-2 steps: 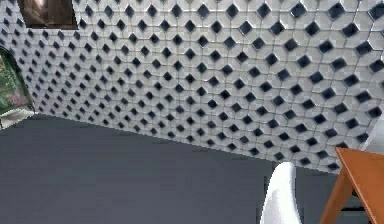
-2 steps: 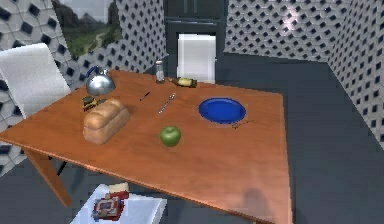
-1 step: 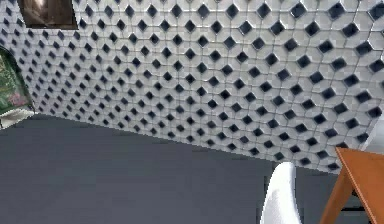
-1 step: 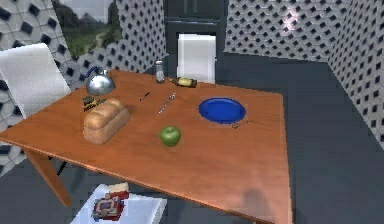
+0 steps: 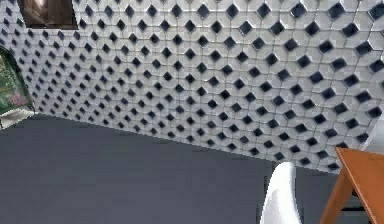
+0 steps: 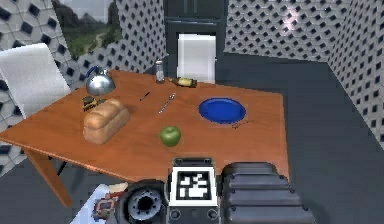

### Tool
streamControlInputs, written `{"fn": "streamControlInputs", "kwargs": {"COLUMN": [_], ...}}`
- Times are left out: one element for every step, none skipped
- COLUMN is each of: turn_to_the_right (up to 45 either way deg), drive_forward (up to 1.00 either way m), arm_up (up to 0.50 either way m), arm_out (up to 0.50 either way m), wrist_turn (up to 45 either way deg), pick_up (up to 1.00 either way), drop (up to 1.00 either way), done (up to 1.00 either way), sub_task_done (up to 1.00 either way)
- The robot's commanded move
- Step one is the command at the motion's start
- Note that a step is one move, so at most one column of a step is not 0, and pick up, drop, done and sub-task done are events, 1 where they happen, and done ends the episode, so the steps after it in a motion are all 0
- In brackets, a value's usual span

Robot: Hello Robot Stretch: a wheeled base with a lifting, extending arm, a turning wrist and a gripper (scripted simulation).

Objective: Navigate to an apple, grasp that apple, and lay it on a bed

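Right, small round green apple sits mid brown wooden surface, between tan bread loaf and round blue plate. Jaws at arm side view's bottom edge: spread and load, cannot tell. Navigation looks done; next, reach out, align for grasp.

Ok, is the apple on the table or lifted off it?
On the table: the green apple rests on the tabletop between the loaf and blue plate.
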Motion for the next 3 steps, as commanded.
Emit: {"fn": "streamControlInputs", "kwargs": {"turn_to_the_right": [0.0,0.0,0.0], "drive_forward": [0.00,0.00,0.00], "arm_up": [0.00,0.00,0.00], "arm_out": [0.40,0.00,0.00], "wrist_turn": [0.0,45.0,45.0], "pick_up": [0.00,0.00,0.00], "drop": [0.00,0.00,0.00], "done": [0.00,0.00,0.00], "sub_task_done": [0.00,0.00,0.00]}}
